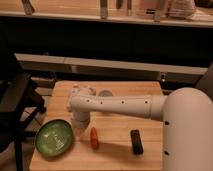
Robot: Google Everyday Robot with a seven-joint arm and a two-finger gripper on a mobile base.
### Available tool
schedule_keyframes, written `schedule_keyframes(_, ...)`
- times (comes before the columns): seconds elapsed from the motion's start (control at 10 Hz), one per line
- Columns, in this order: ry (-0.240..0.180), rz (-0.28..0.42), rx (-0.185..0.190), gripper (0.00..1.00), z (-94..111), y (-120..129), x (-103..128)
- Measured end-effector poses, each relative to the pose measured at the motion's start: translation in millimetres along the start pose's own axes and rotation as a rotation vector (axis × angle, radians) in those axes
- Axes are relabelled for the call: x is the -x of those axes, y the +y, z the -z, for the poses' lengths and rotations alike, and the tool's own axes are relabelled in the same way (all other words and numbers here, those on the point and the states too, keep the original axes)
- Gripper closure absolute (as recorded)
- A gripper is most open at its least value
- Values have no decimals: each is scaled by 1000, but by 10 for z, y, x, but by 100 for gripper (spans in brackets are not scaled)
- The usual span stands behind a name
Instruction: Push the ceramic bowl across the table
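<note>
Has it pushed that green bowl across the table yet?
Barely begun. The approach looks done: the gripper is down beside the bowl, at its right edge; touching or not, I cannot tell. The bowl sits at the front left corner of the table, so the push itself is left.

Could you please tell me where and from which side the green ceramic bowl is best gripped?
I'd pinch the ceramic bowl at its rim, coming down from above: it sits upright on the table, wide and shallow, so only the thin rim offers a pinch. The edge facing the orange item suits best, since the gripper hangs right beside it.
</note>
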Motion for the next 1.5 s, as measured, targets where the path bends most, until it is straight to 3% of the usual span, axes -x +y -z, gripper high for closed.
schedule_keyframes(1.5,-16,77,14,99,-21,-93,30)
